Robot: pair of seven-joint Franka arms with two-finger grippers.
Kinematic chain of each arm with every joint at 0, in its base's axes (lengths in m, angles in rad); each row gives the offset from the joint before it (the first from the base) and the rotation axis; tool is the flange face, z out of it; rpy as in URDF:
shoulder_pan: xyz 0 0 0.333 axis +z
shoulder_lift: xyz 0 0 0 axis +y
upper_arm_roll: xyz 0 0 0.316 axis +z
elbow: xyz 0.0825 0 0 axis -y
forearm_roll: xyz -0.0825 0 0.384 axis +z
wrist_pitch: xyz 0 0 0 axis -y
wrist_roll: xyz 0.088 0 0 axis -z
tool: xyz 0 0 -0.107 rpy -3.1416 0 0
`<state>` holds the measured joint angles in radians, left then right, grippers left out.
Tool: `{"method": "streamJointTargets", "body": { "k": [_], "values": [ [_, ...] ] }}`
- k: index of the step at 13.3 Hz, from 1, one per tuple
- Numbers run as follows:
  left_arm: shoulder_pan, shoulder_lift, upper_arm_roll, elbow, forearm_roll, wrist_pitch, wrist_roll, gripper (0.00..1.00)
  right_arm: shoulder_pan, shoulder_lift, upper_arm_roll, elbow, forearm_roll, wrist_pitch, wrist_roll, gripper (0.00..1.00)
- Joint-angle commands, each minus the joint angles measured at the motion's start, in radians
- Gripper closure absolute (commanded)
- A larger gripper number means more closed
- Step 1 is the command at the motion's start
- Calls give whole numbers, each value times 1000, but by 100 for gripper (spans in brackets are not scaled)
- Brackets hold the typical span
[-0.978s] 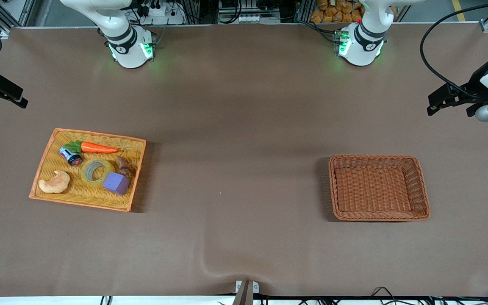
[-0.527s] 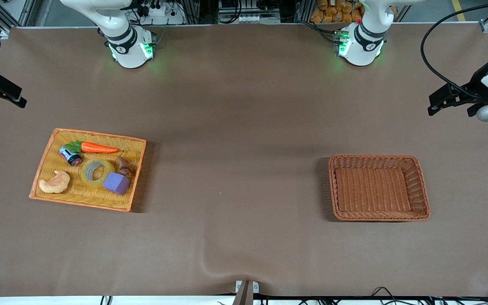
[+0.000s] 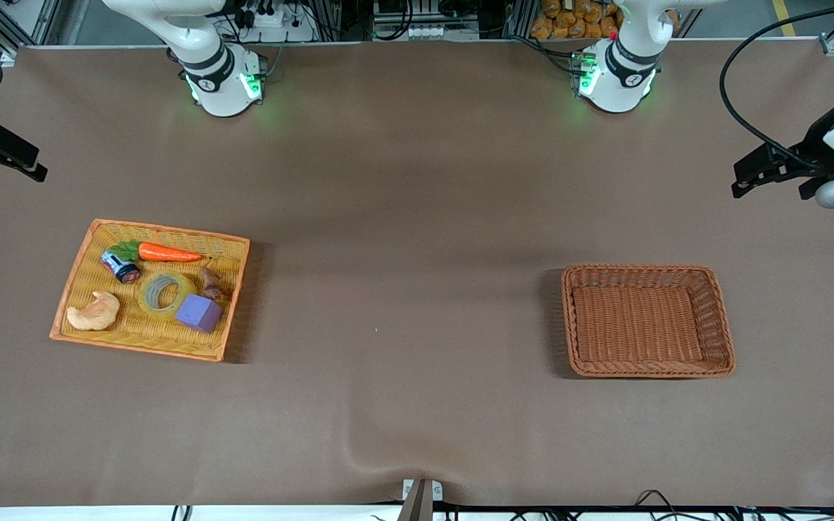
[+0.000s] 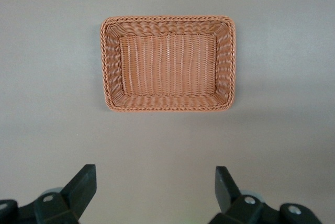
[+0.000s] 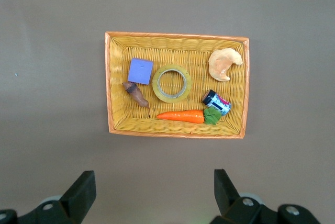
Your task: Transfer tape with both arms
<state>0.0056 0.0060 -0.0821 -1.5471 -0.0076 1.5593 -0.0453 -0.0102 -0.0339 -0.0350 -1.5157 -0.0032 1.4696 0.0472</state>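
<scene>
The tape point(image 3: 162, 310), a yellowish ring with a grey core, lies flat in the yellow tray point(image 3: 163, 230) toward the right arm's end of the table, between a croissant and a purple cube. In the right wrist view the tape point(image 5: 156, 84) sits mid-tray. My right gripper point(image 3: 30, 165) hangs high over the table's edge at that end, open and empty point(image 5: 154, 187). My left gripper point(image 3: 743, 179) hangs high at the left arm's end, open and empty point(image 4: 155, 182), looking down on the brown basket point(image 4: 167, 20).
The tray also holds a carrot point(image 3: 169, 253), a small can point(image 3: 120, 265), a croissant point(image 3: 95, 311), a purple cube point(image 3: 198, 312) touching the tape, and a small brown piece point(image 3: 211, 281). The brown wicker basket point(image 3: 569, 318) has nothing in it.
Both grippers have drifted only slightly at the table's ends. Nothing in the tray or basket has moved.
</scene>
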Motion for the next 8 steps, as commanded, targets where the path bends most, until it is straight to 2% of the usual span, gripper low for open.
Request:
{"method": "streamJointTargets", "body": {
  "k": [1, 4, 5, 8],
  "values": [
    [5, 0, -2, -2, -2, 5, -13, 0, 21, 12, -3, -9, 0, -8, 6, 0],
    [5, 2, -2, -4, -2, 4, -42, 0, 55, 52, -2, -21, 0, 24, -9, 0],
    [5, 2, -2, -4, -2, 5, -44, 0, 65, 74, -3, -27, 0, 38, -68, 0],
    [7, 9, -2, -5, -2, 5, -44, 0, 82, 80, -2, -95, 2, 118, -130, 0]
  ]
}}
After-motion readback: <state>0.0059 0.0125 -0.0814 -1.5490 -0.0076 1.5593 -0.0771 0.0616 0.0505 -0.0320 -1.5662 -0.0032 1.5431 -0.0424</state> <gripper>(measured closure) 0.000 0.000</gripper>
